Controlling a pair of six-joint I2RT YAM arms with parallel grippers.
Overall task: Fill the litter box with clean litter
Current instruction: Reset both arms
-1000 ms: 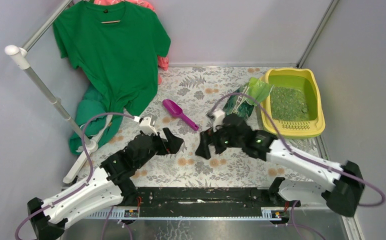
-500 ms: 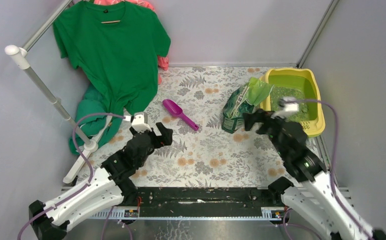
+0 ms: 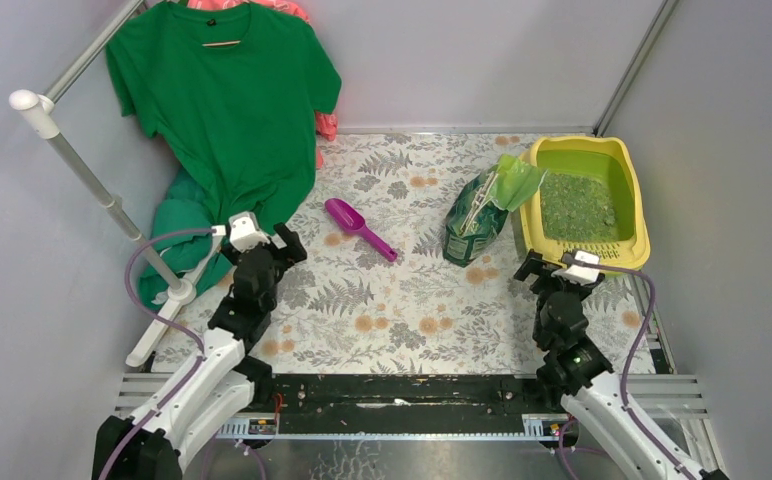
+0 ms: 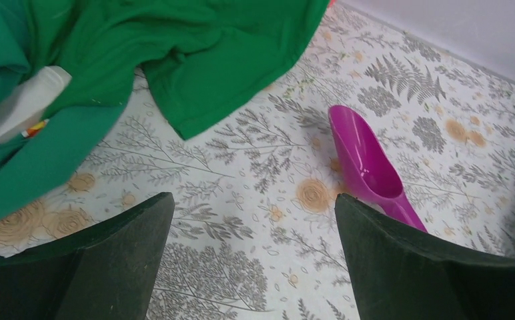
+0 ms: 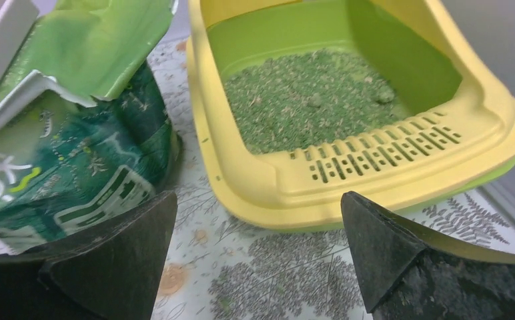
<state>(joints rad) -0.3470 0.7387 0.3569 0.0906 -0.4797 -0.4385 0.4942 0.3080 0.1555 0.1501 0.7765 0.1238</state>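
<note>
Spillage is the chief hazard from this position. The right fingers (image 5: 401, 267) are held wide apart and empty, low over the counter (image 5: 261, 280), just short of the near rim of the litter box (image 5: 375, 173) and of the green bag (image 5: 75, 160) beside it. The litter box is set at the far right corner of the counter, and the clean litter (image 5: 308, 100) is spread over its floor as a thin layer, and the filling is judged finished.

The bag is stood upright with its torn top flopped toward the box's left rim. If its soft side is pinched low down, the bag could be folded or toppled and granules scattered over the counter. If the slotted near lip is struck on the way back, the light box could be shoved askew.

The left fingers (image 4: 108, 267) are likewise spread and empty, just short of the purple scoop (image 4: 365, 163), which is laid flat. The scoop could be skated away if it is touched by one finger only. The hem of the green T-shirt (image 4: 195, 67) is draped close by and could be snagged by a wide swing.
</note>
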